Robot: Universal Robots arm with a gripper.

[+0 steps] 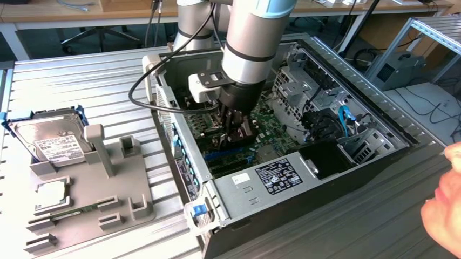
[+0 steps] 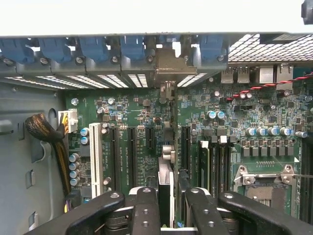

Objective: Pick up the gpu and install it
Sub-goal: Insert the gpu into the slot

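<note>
Right now the big open computer case point(image 1: 331, 213) lies on its side on the metal table point(image 1: 86, 81), and the robot arm point(image 1: 252, 38) reaches straight down into it. At the bottom of the case is the green motherboard point(image 2: 244, 117).

The gripper point(image 2: 168, 205) hangs low over the motherboard, near the middle of the case. Its two black fingers point(image 2: 145, 210) are mostly closed and they look pressed on the two flat sides of the gpu point(image 2: 166, 181). So the gpu is not lying off to one side. It sits right between the jaws, standing up on its thin edge.

The gpu's long way runs from the gripper toward the back wall of the case. Its silver bracket point(image 2: 168, 68) is at that far end, close by the row of blue clips point(image 2: 93, 49). The long black slots point(image 2: 131, 152) on the motherboard run the same way as the card. The card sits between a short slot and another long slot point(image 2: 186, 147).

Some things are hard to see. From the wrist view the card shows mostly as a thin edge, so its fan side is hidden. I cannot tell if its bottom edge is touching a slot or is just above one, or which slot it lines up with. In the exterior view, the arm and gripper point(image 1: 238, 135) cover most of the card.
</note>
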